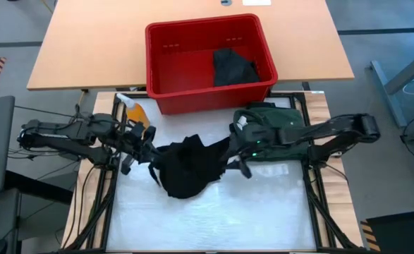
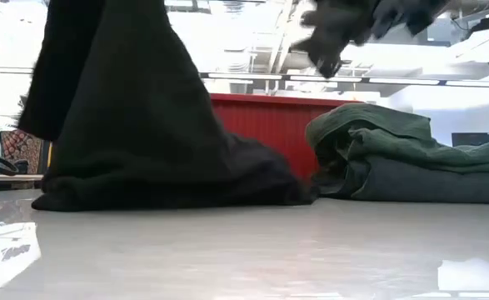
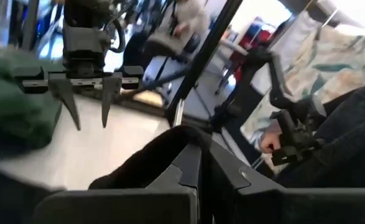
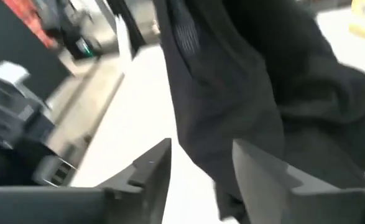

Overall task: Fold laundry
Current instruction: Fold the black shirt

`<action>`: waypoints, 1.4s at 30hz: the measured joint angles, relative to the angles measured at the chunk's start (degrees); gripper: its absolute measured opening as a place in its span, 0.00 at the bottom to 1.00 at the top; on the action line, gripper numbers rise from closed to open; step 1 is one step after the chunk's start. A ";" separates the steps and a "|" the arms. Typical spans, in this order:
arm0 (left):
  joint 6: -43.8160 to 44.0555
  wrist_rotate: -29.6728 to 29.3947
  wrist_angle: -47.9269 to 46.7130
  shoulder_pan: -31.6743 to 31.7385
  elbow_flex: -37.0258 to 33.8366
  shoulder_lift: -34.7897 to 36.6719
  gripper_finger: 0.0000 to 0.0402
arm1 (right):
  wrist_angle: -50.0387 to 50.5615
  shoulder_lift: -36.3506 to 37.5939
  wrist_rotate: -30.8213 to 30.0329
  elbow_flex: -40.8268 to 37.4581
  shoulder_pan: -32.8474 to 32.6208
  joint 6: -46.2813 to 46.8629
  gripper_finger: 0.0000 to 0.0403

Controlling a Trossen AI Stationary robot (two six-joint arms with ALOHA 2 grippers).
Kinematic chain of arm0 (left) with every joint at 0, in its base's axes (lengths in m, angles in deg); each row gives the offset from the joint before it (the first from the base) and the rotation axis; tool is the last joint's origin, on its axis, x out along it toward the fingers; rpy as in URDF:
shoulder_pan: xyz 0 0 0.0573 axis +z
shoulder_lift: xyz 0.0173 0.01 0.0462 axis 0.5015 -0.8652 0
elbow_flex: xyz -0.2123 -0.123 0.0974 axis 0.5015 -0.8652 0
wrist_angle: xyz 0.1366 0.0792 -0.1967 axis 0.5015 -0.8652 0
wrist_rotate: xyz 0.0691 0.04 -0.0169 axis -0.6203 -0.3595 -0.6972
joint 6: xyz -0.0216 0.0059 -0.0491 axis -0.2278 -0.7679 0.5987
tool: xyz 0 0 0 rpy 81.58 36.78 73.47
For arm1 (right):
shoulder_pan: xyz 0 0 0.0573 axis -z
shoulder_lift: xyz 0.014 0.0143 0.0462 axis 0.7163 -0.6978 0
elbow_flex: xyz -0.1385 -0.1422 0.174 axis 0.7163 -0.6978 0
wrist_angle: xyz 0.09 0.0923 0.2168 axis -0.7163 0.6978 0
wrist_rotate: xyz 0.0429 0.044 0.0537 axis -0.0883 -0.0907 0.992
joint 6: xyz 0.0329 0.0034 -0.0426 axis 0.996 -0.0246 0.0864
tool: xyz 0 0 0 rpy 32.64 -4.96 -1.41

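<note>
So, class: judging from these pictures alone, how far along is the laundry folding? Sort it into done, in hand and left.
Done: a green shirt lies folded in a stack beside the red bin. In hand: the black garment hangs bunched, unfolded; the left gripper is shut on its edge, while the right gripper stands open just clear of it. Left: spreading and folding this one, then the dark garment in the bin.

The black garment point(image 1: 185, 166) at frame centre is soft, matt cloth, as is the folded green shirt point(image 1: 277, 127) to its right. The red bin point(image 1: 185, 70) above looks smooth, slightly glossy plastic. The white table surface point(image 1: 214, 219) is glossy; the far tabletop point(image 1: 94, 42) looks matt wood.
</note>
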State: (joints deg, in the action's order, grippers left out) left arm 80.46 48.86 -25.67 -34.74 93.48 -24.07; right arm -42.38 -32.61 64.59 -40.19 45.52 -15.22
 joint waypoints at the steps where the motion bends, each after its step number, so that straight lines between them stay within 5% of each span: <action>1: 0.44 -0.52 -1.26 -0.26 0.00 0.02 0.00 | -0.42 -2.04 -0.08 0.00 0.02 -1.38 0.52; 10: 5.40 -0.28 -16.10 -1.47 -0.03 -0.43 0.00 | -9.39 -17.79 -0.26 -0.02 2.44 -5.64 0.63; 24: 3.06 -0.71 -16.54 -1.82 -0.04 -0.37 0.00 | -12.04 -21.32 -1.90 1.60 5.13 -7.62 0.63; 31: 2.28 -1.16 -16.43 -1.80 -0.04 -0.39 0.00 | -15.96 -29.47 -0.76 4.00 3.85 -4.48 0.63; 36: 2.54 -1.14 -16.58 -1.82 -0.04 -0.37 0.00 | -16.27 -30.23 -0.32 6.54 2.44 -3.73 0.49; 42: 2.57 -1.18 -16.26 -1.84 -0.04 -0.34 0.00 | -15.02 -25.80 0.94 7.04 2.10 -4.60 0.18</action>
State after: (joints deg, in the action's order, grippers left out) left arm 83.03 47.68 -41.92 -36.57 93.44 -24.42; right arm -57.40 -58.42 65.53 -33.15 47.62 -19.82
